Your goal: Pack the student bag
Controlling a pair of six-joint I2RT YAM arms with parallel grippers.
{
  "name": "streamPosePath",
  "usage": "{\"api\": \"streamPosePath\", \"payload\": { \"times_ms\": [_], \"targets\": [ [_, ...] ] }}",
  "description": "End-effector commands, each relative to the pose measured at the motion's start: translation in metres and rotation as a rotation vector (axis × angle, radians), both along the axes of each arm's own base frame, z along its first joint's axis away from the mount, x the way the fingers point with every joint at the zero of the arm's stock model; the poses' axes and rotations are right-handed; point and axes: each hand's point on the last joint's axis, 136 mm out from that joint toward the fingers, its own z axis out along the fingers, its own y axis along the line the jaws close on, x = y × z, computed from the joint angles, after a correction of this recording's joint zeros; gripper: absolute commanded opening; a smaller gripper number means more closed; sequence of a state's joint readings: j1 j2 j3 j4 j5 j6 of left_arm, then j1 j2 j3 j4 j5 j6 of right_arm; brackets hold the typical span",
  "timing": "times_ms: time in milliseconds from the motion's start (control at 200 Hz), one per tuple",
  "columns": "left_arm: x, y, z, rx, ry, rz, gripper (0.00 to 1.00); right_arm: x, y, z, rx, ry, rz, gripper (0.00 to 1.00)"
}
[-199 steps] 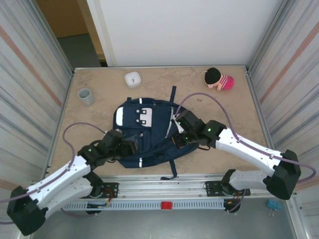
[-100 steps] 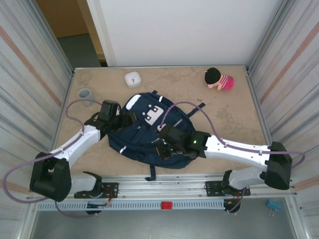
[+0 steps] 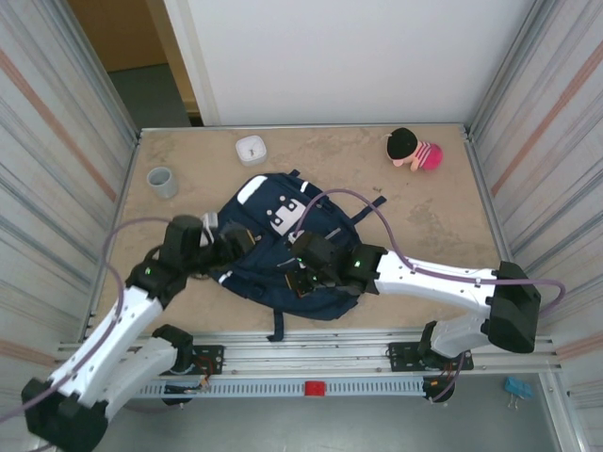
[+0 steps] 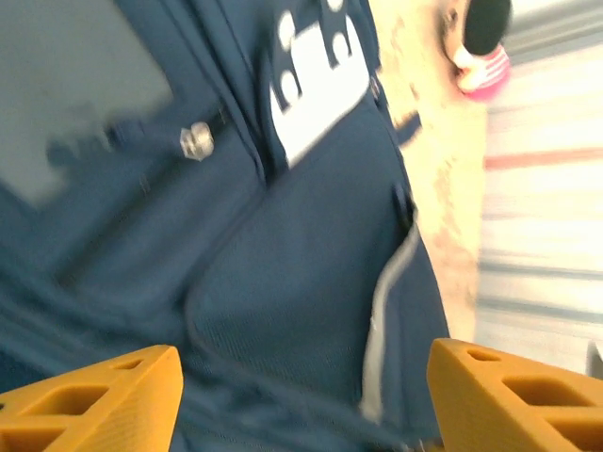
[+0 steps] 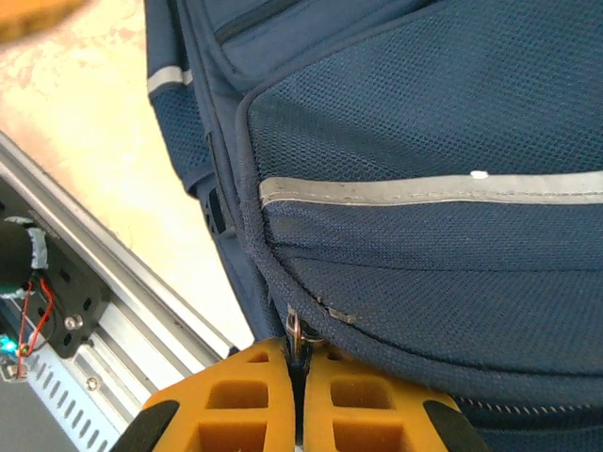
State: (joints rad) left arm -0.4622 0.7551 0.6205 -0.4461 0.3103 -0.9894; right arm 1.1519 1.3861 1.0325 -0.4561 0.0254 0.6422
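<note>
Jaws of your left gripper (image 3: 234, 247) stand spread at the student bag's (image 3: 268, 252) left edge, mid-frame; its long axis runs upper left to lower right. Your right gripper (image 5: 298, 356), closed tight, pinches the zipper pull (image 5: 295, 328) on the bag's lower edge.

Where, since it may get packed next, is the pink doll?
Top view: the pink doll lies in the far right corner of the table, beyond the student bag.
</note>
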Motion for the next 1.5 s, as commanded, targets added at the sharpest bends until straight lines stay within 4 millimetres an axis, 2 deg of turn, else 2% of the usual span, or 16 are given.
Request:
{"api": "streamPosePath", "payload": {
  "times_ms": [0, 155, 281, 386, 476, 571, 666, 897, 1002, 1173, 1313, 1493],
  "targets": [
    [-0.016, -0.018, -0.017, -0.161, 0.159, 0.066, 0.66, 0.002, 0.02, 0.017, 0.068, -0.03, 0.045, 0.0],
    [-0.023, -0.051, -0.021, -0.231, 0.2, 0.031, 0.66, -0.002, 0.019, 0.01, 0.04, -0.024, 0.046, 0.0],
    [-0.024, -0.063, -0.025, -0.233, 0.205, 0.029, 0.59, -0.006, 0.022, 0.012, 0.053, -0.023, 0.058, 0.0],
    [-0.019, -0.068, -0.03, -0.254, 0.206, 0.039, 0.46, -0.01, 0.024, 0.015, 0.062, -0.027, 0.075, 0.0],
    [-0.013, -0.067, -0.034, -0.217, 0.189, 0.048, 0.26, -0.012, 0.021, 0.016, 0.055, -0.026, 0.081, 0.0],
    [-0.01, -0.058, -0.041, -0.139, 0.182, 0.036, 0.12, -0.013, 0.009, 0.018, 0.041, -0.04, 0.07, 0.0],
    [-0.009, -0.039, -0.049, -0.039, 0.166, 0.039, 0.0, -0.009, -0.006, 0.018, 0.032, -0.029, 0.06, 0.0],
    [-0.005, 0.015, -0.054, 0.156, 0.126, 0.063, 0.0, 0.009, -0.059, 0.011, -0.062, -0.009, 0.003, 0.0],
    [-0.001, 0.027, -0.052, 0.176, 0.111, 0.06, 0.0, 0.011, -0.067, 0.009, -0.038, 0.038, 0.006, 0.0],
    [0.007, 0.035, -0.047, 0.246, 0.058, 0.015, 0.0, 0.004, -0.059, 0.01, -0.014, 0.067, 0.068, 0.0],
    [0.026, 0.027, -0.045, 0.266, 0.016, -0.034, 0.0, -0.01, -0.032, 0.017, 0.058, 0.076, 0.137, 0.0],
    [0.054, 0.008, -0.042, 0.302, -0.032, -0.148, 0.0, -0.03, 0.009, 0.019, 0.111, 0.053, 0.179, 0.0]
  ]
}}
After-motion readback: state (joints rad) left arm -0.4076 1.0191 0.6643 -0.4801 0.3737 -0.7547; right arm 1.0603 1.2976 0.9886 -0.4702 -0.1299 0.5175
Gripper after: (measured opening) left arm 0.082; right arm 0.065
